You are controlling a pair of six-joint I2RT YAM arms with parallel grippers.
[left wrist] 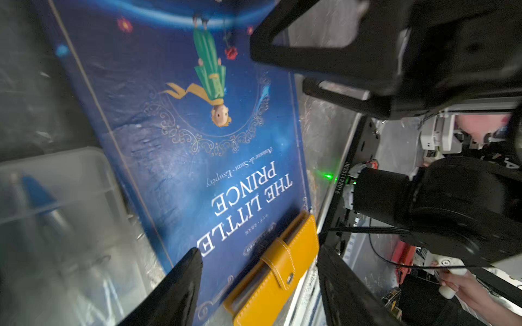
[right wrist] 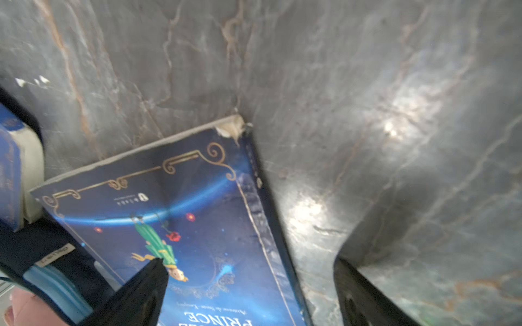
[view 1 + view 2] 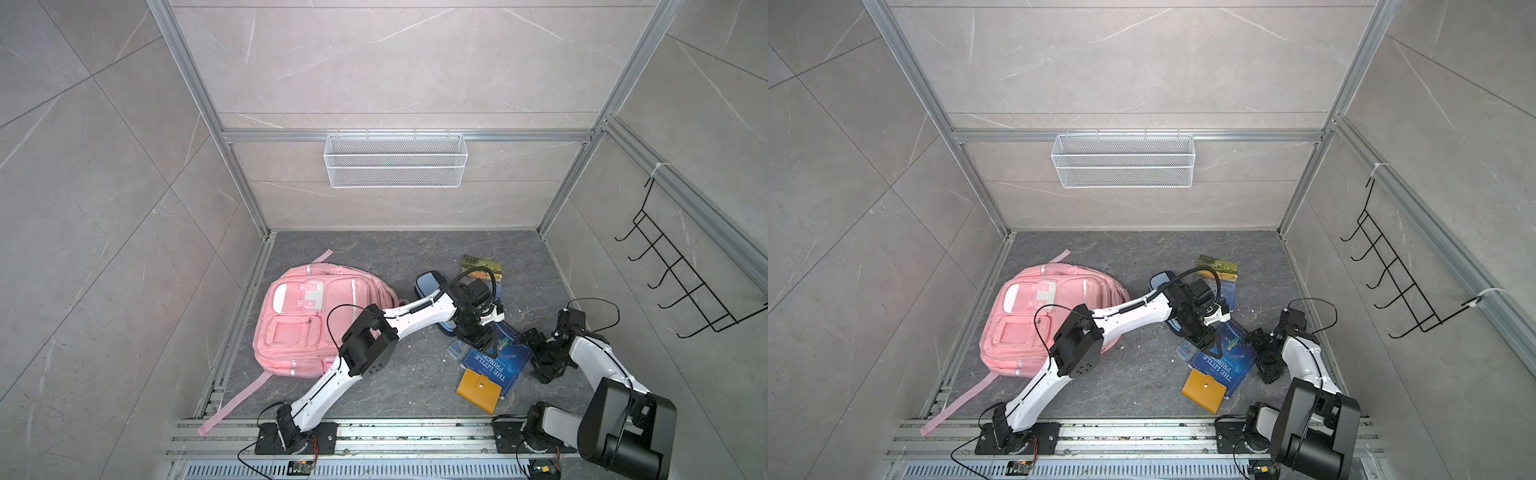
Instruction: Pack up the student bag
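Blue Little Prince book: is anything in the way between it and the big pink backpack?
Yes. A small clear plastic box lies beside the blue Little Prince book, on the side facing the soft pink fabric backpack. A mustard-yellow snap wallet also rests on the book's corner. Beyond the box I see grey floor, with my left arm reaching across over it.

Both top views look steeply down from high at the front onto the whole tabletop [image 3: 374, 266]. The left wrist camera looks past the left end effector [image 1: 258, 254], close over a blue book [image 1: 183, 127]; the right one, past the right end effector [image 2: 250, 261], shares that cover.
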